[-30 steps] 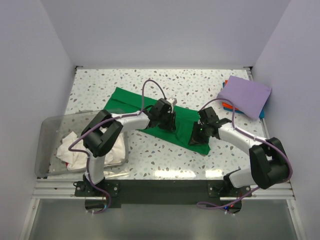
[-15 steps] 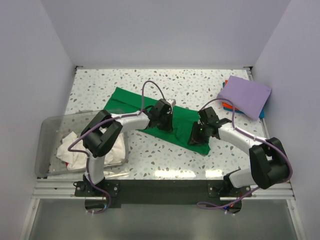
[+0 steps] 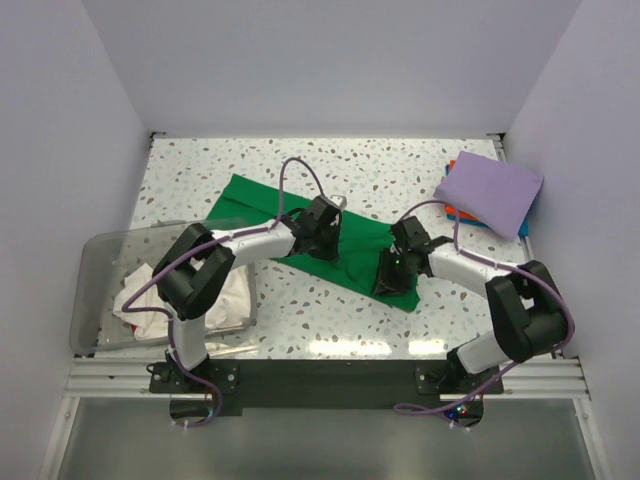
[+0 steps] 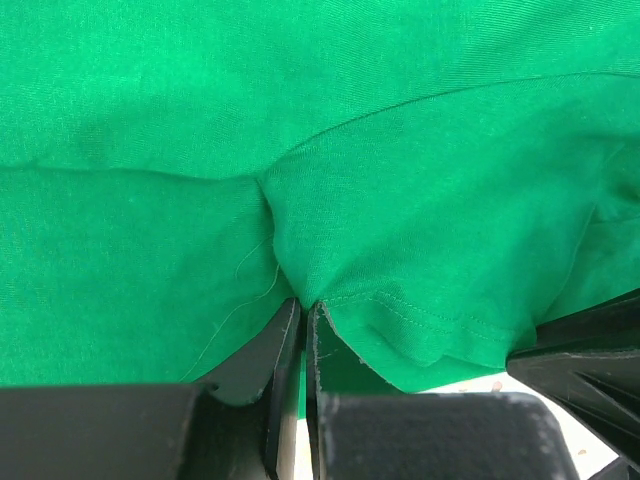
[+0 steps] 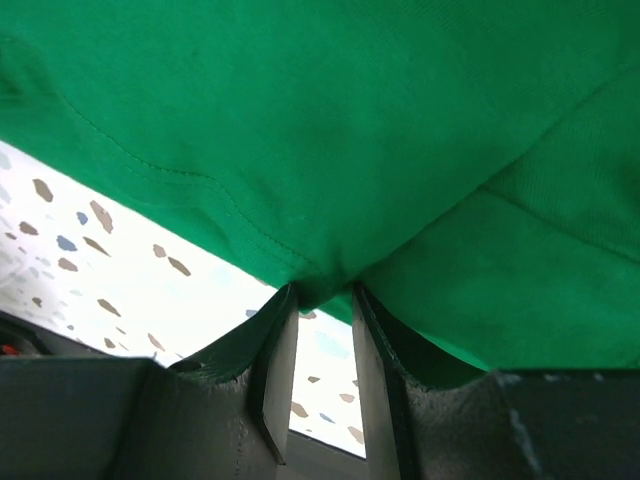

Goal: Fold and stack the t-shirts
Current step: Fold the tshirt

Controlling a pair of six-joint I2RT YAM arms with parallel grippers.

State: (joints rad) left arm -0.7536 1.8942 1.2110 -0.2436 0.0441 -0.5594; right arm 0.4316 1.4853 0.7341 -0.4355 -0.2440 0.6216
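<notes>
Folding green t-shirt (image 3: 258, 200) lying mid-table (image 3: 320, 305) | left claw (image 4: 302, 310) pinching its near hem | right claw (image 5: 320, 295) open at its edge | next, likely: lift both evenly, carry hem over to far side

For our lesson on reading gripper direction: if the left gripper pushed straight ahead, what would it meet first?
The green t-shirt: the left gripper pinches a fold of it, so more green cloth lies straight ahead; depth beyond is unclear.

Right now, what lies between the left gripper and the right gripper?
Only the bright green cloth t-shirt, which the left gripper pinches, with the right gripper open at its near edge; the top external view shows it.
</notes>
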